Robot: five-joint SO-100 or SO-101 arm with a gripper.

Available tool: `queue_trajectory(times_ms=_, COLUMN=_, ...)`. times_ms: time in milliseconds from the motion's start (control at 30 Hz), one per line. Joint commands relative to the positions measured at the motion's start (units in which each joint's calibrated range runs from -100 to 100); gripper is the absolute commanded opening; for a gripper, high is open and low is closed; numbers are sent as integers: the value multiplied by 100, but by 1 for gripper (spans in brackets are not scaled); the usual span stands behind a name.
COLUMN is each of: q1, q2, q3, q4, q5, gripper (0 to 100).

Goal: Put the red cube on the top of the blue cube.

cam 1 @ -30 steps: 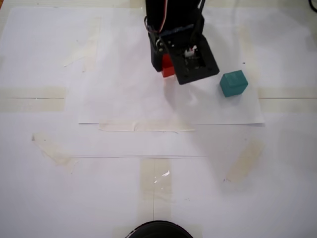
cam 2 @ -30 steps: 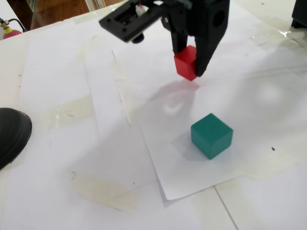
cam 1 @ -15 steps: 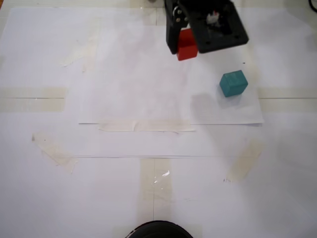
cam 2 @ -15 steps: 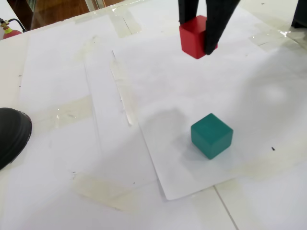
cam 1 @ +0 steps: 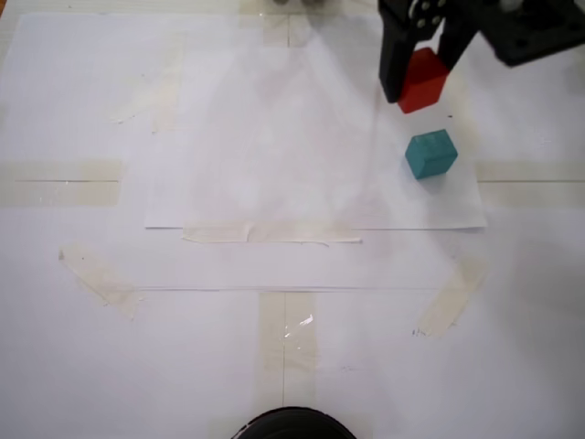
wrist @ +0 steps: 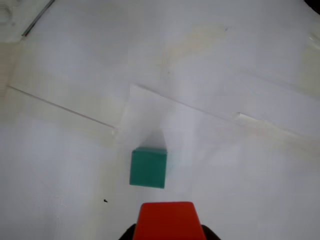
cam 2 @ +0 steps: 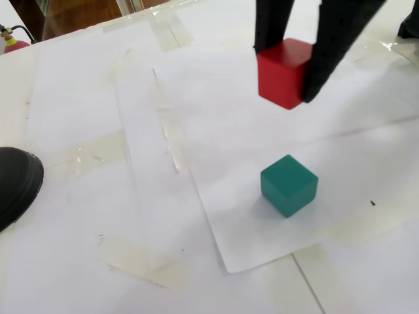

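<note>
My gripper (cam 2: 287, 82) is shut on the red cube (cam 2: 282, 72) and holds it in the air, well above the paper. The red cube (cam 1: 422, 80) hangs just behind and slightly left of the blue cube (cam 1: 430, 153) in a fixed view. The blue cube (cam 2: 289, 184) is teal and rests on a white paper sheet (cam 2: 216, 131), below the raised red cube. In the wrist view the red cube (wrist: 167, 222) fills the bottom edge and the blue cube (wrist: 148, 168) lies just beyond it. The black fingers (cam 1: 393, 69) clamp the red cube from both sides.
White paper sheets taped down with pale tape strips (cam 1: 59, 181) cover the table. A black rounded object (cam 2: 16, 183) sits at the left edge in a fixed view, and shows at the bottom edge (cam 1: 291, 424) in the other fixed view.
The gripper has carried the red cube up and sideways, from a spot apart from the blue cube to nearly above it. The blue cube has not moved.
</note>
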Motion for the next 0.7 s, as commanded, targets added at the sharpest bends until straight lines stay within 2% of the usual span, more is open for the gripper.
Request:
queue_trajectory(times_ms=0, q1=-244, q2=158, q3=-878, q4=19, q5=-137, gripper=12)
queue_trajectory(times_ms=467, q1=-501, q2=785, q3=-1096, q4=329, q5=-625, gripper=10)
queue_trajectory(times_ms=667, q1=-494, q2=922, q3=-1141, q4=329, q5=-625, gripper=11)
